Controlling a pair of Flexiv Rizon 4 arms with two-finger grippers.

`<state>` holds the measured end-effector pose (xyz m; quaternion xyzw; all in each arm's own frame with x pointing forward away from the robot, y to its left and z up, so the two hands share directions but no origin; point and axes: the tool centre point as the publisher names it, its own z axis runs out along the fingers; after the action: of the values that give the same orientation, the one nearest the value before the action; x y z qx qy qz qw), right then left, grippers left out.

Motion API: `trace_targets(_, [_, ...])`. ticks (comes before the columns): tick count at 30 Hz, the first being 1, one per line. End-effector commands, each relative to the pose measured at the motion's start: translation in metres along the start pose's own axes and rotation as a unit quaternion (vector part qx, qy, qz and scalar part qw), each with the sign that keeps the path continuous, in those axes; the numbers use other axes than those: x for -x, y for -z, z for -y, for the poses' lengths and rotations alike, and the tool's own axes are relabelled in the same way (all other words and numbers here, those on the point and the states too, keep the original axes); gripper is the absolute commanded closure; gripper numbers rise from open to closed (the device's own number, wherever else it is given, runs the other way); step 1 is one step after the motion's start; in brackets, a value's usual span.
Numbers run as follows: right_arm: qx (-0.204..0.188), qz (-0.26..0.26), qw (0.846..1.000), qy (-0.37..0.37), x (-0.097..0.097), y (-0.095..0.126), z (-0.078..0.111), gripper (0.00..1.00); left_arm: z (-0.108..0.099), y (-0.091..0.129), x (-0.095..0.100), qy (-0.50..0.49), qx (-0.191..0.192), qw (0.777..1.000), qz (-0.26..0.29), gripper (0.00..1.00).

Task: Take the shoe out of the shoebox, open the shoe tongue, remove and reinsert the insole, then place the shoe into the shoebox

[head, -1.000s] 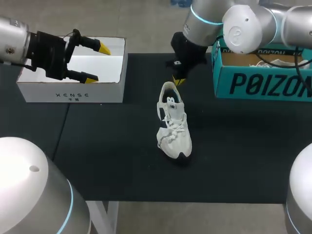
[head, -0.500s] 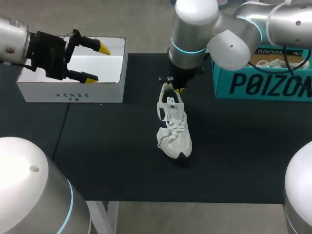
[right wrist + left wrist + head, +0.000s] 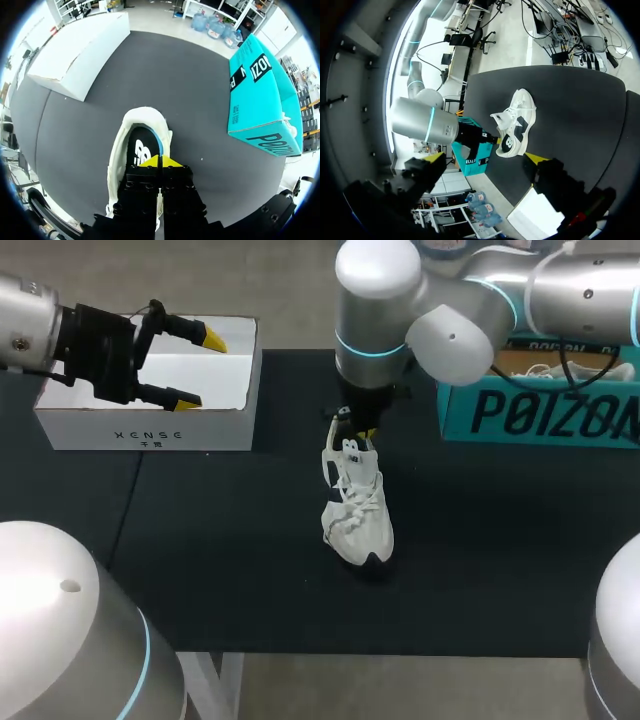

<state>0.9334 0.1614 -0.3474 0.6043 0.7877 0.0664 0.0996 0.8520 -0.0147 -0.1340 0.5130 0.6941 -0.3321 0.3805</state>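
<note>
**Rt end effector at sneaker's heel, tips together**

The white shoe (image 3: 356, 502) lies on the black table (image 3: 250, 570), out of both boxes, with its toe pointing away from the rt end effector (image 3: 366, 432) and its heel opening right under it. In the rt wrist view the rt end effector (image 3: 160, 161) has its two yellow tips pressed together with no gap showing. They sit just above the shoe (image 3: 116, 165) at the mouth of the opening, and the dark insole (image 3: 142, 145) lies inside just ahead of them. Can't tell whether the tips touch the insole or the collar.

The teal shoebox (image 3: 540, 412) stands beside the rt arm, apart from the shoe. In the rt wrist view the teal shoebox (image 3: 255, 95) is ahead and off to one side of the tips, and the white box (image 3: 80, 50) is ahead on the other side, both well clear of the shoe.

The left end effector (image 3: 198, 369) hangs over the open white box (image 3: 150, 428), its fingers wide apart and holding nothing. In its own view the left end effector (image 3: 486, 157) looks across the table toward the shoe (image 3: 517, 122), which is well ahead of it, with the rt arm at the heel end and the teal shoebox (image 3: 470, 159) beyond. A corner of the white box (image 3: 540, 217) shows below the tips.
</note>
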Motion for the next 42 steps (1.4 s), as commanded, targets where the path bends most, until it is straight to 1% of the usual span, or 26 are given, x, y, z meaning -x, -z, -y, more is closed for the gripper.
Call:
trace_targets(1, [-0.007,0.005,1.0,0.004,-0.004,-0.009,-0.004,1.0,-0.001,-0.001,0.0,0.0,-0.001,1.0,0.0,0.0])
trace_targets(12, [-0.015,0.019,1.0,0.006,0.001,-0.013,-0.003,1.0,-0.001,-0.001,0.0,0.0,-0.001,1.0,0.0,0.0])
trace_targets(16, [-0.017,0.016,1.0,0.001,0.002,-0.015,-0.001,1.0,-0.001,-0.001,0.0,0.0,-0.001,1.0,0.0,0.0])
trace_targets(22, [-0.015,0.019,1.0,0.004,0.002,-0.009,-0.001,1.0,-0.001,-0.001,0.0,0.0,-0.001,1.0,0.0,0.0])
trace_targets(37, [-0.028,0.022,0.999,-0.012,0.004,-0.019,0.006,1.0,-0.001,-0.001,0.0,0.0,-0.001,1.0,0.0,0.0])
trace_targets(42, [-0.037,0.023,0.999,-0.008,0.0,-0.025,0.01,1.0,-0.001,-0.001,0.0,0.0,-0.001,1.0,0.0,0.0])
